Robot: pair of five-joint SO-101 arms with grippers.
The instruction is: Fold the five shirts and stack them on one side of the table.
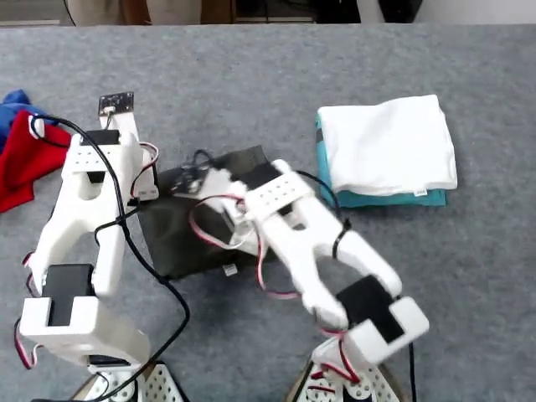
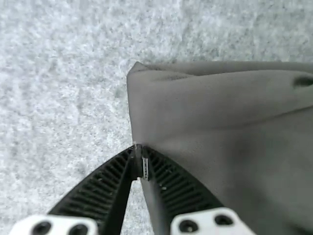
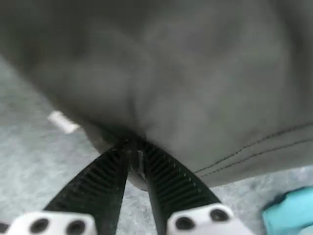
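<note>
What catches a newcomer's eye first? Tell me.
The left gripper and right gripper are both shut on the dark grey shirt at mid-table. On the high view's right, a folded white shirt lies on a teal shirt; a red shirt and blue shirt lie bunched at its left edge.

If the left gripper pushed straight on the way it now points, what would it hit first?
The dark grey shirt pinched in the left gripper; its folded edge lies straight ahead. Past that edge comes the grey table, though depth is unclear.
</note>
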